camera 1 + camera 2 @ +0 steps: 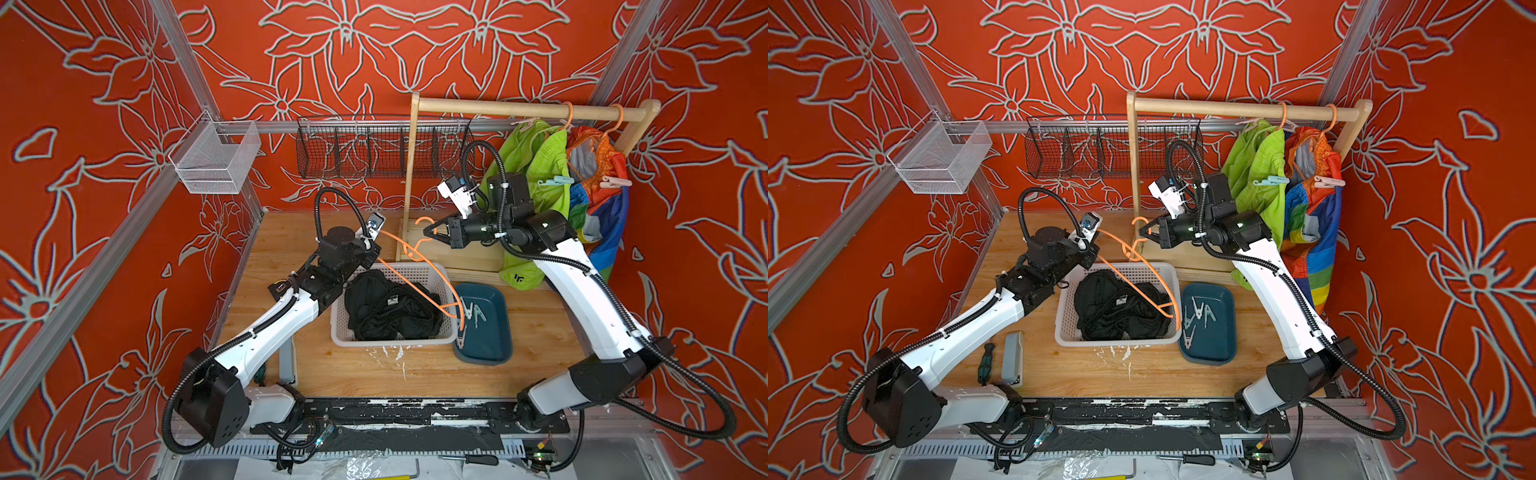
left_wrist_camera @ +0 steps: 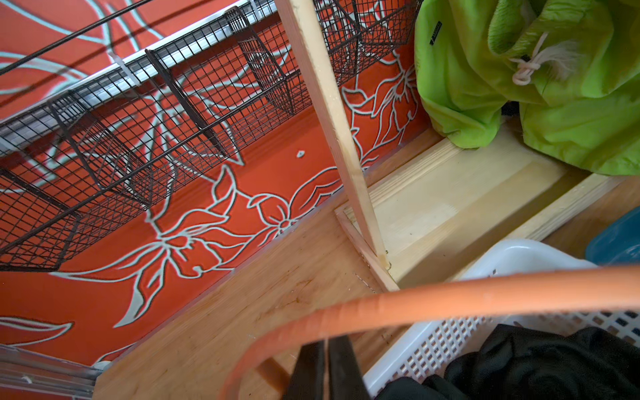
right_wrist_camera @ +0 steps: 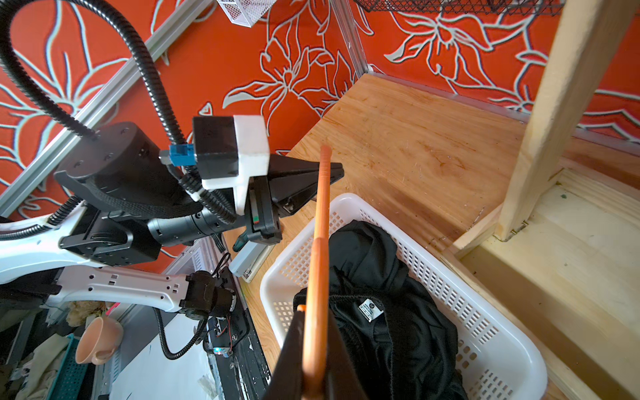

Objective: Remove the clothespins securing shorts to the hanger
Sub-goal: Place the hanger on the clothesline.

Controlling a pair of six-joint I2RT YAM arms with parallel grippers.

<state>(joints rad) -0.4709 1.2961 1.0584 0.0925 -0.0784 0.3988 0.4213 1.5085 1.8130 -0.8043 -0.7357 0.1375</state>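
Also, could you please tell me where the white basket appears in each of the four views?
In a top view: white basket mid-table, beside the teal tray.
In a top view: again mid-table, beside that tray.
Left wrist: behind the orange hanger, by the wooden rack's base; basket at.
Right wrist: under that hanger, beside the rack's base.
Shared landmark: the black shorts lying in it.

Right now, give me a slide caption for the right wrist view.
Right gripper shut on the orange hanger above black shorts in a white basket.

White basket (image 1: 395, 342) beside teal tray (image 1: 494, 330), black wire basket (image 1: 382, 149) behind
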